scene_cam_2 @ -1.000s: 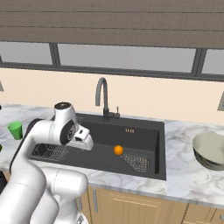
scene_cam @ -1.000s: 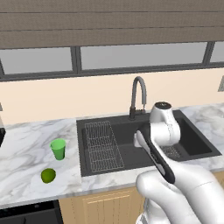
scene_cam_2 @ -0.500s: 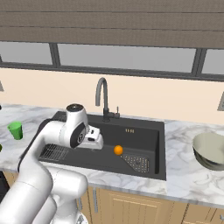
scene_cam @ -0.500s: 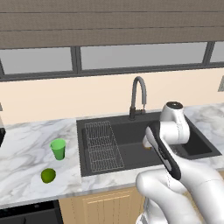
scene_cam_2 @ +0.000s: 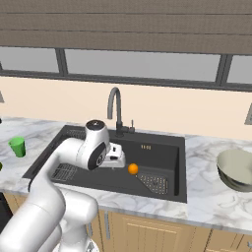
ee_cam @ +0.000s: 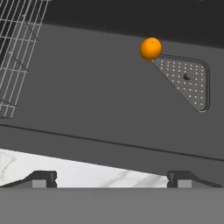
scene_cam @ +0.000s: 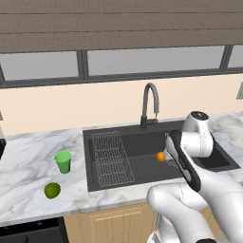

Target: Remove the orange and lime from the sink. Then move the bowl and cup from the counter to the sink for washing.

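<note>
Over the last second I have swung the white arm across the large dark grey sink (scene_cam_2: 162, 147) from the wire-rack (scene_cam: 110, 159) side toward the drain side, and its hand now hangs over the near edge of the basin, in line with the small bright orange ball-shaped fruit (ee_cam: 151, 48). Nothing else has shifted. The fingers (ee_cam: 111, 178) are spread as wide as they go and hold nothing; in the hand view both dark tips frame bare basin floor and a strip of white marble-look worktop (scene_cam: 28, 166).

The orange lies on the sink floor, touching the corner of the perforated triangular drain plate (ee_cam: 186, 81), well ahead of the fingers. The small dark green lime (scene_cam: 52, 190) already sits on the worktop left of the sink, near the light-green tumbler cup (scene_cam: 62, 161), so I judge that half of the clearing done. The wide pale grey-beige bowl (scene_cam_2: 238, 170) waits on the worktop to the right.

My read: the approach to the orange is under way. I must next advance and lower the hand until the fruit sits between the tips. A round fruit may roll if nudged.
</note>
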You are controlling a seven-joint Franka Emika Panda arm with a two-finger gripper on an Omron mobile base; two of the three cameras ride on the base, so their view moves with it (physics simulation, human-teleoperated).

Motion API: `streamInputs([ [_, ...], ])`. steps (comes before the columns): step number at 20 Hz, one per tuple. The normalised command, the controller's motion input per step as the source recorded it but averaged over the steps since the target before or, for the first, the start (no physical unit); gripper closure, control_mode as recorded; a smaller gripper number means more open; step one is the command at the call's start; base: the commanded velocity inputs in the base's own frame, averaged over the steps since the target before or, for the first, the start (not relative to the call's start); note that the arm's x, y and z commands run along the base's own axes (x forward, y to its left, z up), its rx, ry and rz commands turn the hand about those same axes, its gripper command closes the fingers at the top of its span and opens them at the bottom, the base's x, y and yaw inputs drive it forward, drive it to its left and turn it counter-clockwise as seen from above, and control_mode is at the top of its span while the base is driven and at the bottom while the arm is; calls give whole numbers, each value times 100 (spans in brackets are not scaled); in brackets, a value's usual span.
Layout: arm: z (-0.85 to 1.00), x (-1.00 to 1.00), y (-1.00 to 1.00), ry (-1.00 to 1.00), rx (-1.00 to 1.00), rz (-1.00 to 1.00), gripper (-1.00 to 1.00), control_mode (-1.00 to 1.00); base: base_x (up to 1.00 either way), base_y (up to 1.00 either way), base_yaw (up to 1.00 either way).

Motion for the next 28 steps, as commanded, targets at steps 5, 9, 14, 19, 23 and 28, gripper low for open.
streamInputs([
  [5,-4,15,-23,-3,0,3,-100,-100,0,0,0],
  [9,-4,16,-23,-4,0,2,-100,-100,0,0,0],
  [14,-5,14,-23,-4,0,2,-100,-100,0,0,0],
  [19,-6,19,-16,-1,5,0,-100,-100,0,0,0],
  [23,-7,20,-14,0,6,0,-100,-100,0,0,0],
  [28,-8,21,-12,0,5,0,-100,-100,0,0,0],
])
